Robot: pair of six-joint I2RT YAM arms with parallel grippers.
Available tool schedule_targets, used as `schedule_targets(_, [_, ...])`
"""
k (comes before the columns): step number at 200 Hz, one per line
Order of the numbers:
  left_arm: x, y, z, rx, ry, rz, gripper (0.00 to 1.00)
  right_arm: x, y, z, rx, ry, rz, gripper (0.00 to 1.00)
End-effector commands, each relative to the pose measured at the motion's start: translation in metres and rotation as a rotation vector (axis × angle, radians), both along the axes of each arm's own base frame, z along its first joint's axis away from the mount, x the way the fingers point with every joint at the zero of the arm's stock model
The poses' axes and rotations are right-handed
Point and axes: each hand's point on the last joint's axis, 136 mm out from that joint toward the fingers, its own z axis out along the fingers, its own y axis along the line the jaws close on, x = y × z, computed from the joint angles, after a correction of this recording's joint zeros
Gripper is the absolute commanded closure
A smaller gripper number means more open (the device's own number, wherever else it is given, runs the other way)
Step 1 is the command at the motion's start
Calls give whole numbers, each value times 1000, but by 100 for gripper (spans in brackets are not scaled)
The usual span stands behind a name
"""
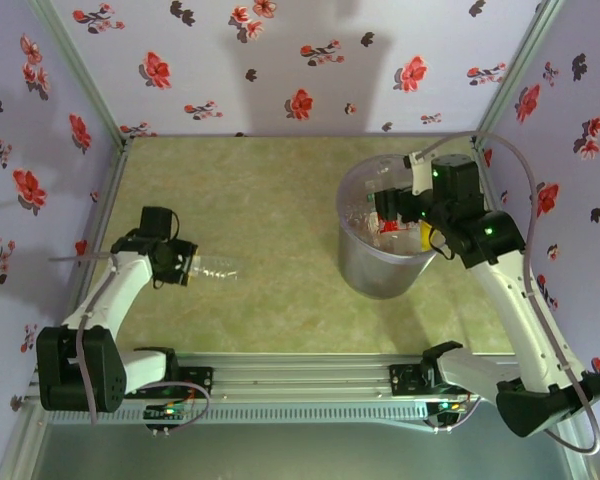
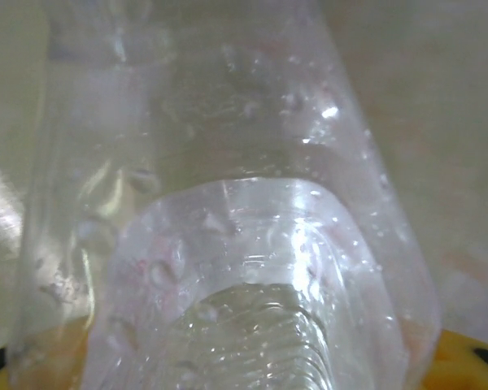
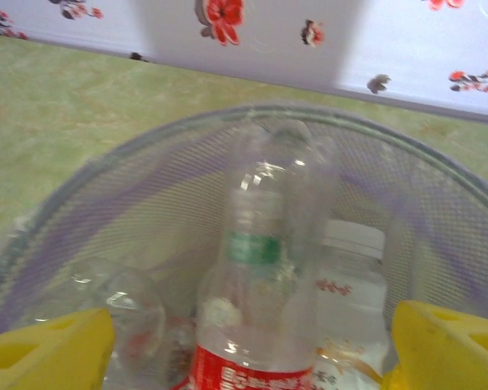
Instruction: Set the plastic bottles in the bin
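Over on the left, the left hand [image 1: 180, 262] is clenched on a clear bottle [image 1: 214, 267], and the overhead view has that bottle sticking out sideways to the right, low over the green table [image 1: 270, 200]. Whether it touches the surface, I cannot tell. Up close on the left wrist camera, the clear bottle [image 2: 228, 187] is right against the lens: dimpled plastic, droplets on the wall, and the ribbed body at the bottom of the picture. One yellow finger [image 2: 472, 357] peeks in at the lower right corner.

Moving across the middle, bare table lies between that bottle and the bin [image 1: 365, 265], well apart. The bin stands on the right half of the table, translucent grey, with red and yellow showing through from inside.

And on the right, the right hand [image 1: 392, 208] hangs over the bin's mouth. From the right wrist camera, the right hand [image 3: 252, 325] is released, with its yellow fingers [image 3: 49, 349] spread wide at either bottom corner. Between them, touching neither, stands a red-labelled bottle [image 3: 260, 268], clear with a green band, roughly upright inside the bin [image 3: 374, 130]. Just to its right is a white-capped bottle [image 3: 354, 276], and to its left a crumpled clear one [image 3: 122, 309], both lower down. Behind the rim runs the flowered wall [image 3: 268, 41].
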Motion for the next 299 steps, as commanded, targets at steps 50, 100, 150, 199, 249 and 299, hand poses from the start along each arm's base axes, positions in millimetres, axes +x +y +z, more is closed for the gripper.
schedule_targets(50, [101,-61,135,49,-634,-539,84,-7,109,38,97,8,234,11])
schedule_targets(100, [112,-104,182,-114,-869,-712,100,-12,221,26,207,102,471,11])
schedule_targets(150, [102,-140,196,-236,-945,-872,100,6,268,-5,204,198,533,10])
schedule_targets(199, [99,-151,202,-229,-961,-919,100,20,289,-39,182,287,512,9])
schedule_targets(249, [102,-155,204,-243,-971,-909,100,20,307,-65,179,353,525,21])
schedule_targets(299, [104,-154,203,-249,-977,-897,82,26,303,-63,161,315,499,45])
